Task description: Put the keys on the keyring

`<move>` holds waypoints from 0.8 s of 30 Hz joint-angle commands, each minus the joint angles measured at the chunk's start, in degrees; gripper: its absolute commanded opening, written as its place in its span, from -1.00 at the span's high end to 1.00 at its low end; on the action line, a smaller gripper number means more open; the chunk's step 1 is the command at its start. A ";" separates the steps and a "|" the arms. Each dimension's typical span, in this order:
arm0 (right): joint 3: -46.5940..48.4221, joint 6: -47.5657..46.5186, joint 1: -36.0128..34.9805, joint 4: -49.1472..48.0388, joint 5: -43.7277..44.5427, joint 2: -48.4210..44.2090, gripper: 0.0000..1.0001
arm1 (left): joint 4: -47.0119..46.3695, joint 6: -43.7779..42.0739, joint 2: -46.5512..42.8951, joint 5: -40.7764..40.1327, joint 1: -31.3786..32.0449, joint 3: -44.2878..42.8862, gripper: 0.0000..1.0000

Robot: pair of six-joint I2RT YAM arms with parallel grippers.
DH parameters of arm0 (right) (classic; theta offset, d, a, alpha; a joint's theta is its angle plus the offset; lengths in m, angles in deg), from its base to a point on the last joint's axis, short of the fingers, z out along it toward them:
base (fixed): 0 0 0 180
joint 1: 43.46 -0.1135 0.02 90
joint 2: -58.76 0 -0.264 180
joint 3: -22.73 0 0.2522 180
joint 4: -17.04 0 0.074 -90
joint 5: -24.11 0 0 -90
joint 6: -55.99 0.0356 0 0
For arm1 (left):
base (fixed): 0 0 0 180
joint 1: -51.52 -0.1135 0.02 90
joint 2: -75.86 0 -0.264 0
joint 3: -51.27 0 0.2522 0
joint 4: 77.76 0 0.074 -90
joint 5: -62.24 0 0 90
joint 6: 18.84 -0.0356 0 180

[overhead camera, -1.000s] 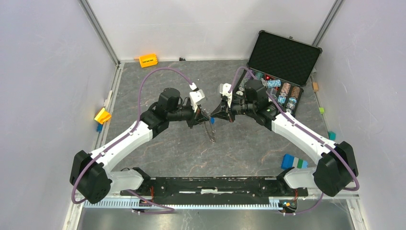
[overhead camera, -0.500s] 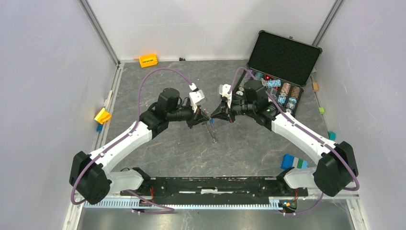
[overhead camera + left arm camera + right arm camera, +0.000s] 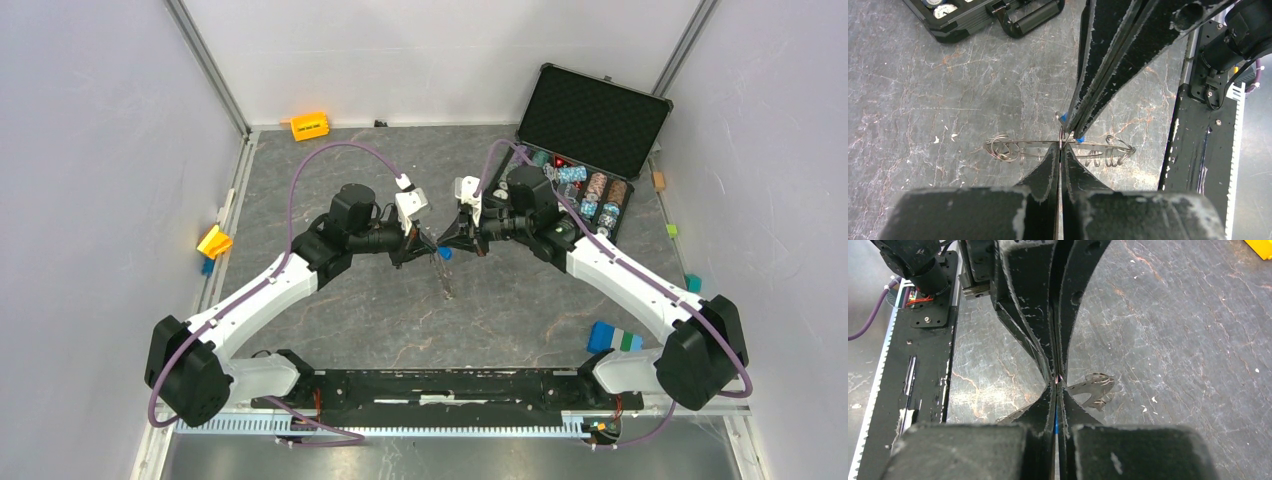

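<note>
Meeting tip to tip over the counter (image 3: pixel 520 310), the left tool (image 3: pixel 1060 151) pinches the keyring (image 3: pixel 1033 144), the right tool (image 3: pixel 1074 132) a blue-headed key (image 3: pixel 1063 118). Overhead the ring is a mere hanging streak; the left wrist view shows small loops strung on it. Beyond, the open chip case (image 3: pixel 592 118).

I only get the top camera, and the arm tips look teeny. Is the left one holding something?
Observer: Yes. The left wrist view shows the left fingers shut on the thin ring, about midway along it.
Operator: What's the blue dot?
Observer: The blue head of a key, pinched in the shut right fingers.
Operator: Is the key on the ring yet?
Observer: It sits right at the ring, just above the left fingers' tips. Whether it is threaded on is too small to tell.
</note>
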 commanded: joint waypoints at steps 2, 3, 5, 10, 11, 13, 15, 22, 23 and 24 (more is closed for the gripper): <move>2.65 -0.52 -0.87 -0.64 -0.78 0.20 1.00 | -2.59 -2.05 -0.63 2.19 0.33 -0.93 0.96; 2.63 -0.52 -0.95 -0.62 -0.61 0.31 1.00 | -2.60 -1.99 -0.72 2.25 0.33 -0.91 0.96; 2.65 -0.52 -0.97 -0.56 -0.46 0.44 1.00 | -2.58 -1.92 -0.75 2.39 0.33 -0.84 0.96; 2.62 -0.85 -1.05 -0.48 0.20 0.54 1.00 | -2.49 -2.08 -0.96 2.86 0.38 -0.77 0.96; 2.54 -1.10 -1.02 -0.41 0.27 0.46 1.00 | -2.49 -2.06 -0.98 2.89 0.34 -0.75 0.96; 2.47 -1.37 -1.02 -0.37 0.74 0.42 1.00 | -2.49 -2.06 -0.98 3.06 0.34 -0.76 0.96; 2.37 -1.64 -1.02 -0.14 1.35 0.37 1.00 | -2.50 -2.05 -1.04 3.22 0.35 -0.75 0.95; 2.39 -2.71 -1.02 0.64 2.52 0.41 1.00 | -2.55 -2.13 -1.31 3.33 0.34 -0.66 0.96; 2.38 -2.87 -1.03 0.79 2.65 0.54 1.00 | -2.53 -2.09 -1.33 3.41 0.34 -0.66 0.96; 2.42 -3.18 -1.05 0.96 2.88 0.48 1.00 | -2.53 -2.07 -1.38 3.59 0.36 -0.66 0.96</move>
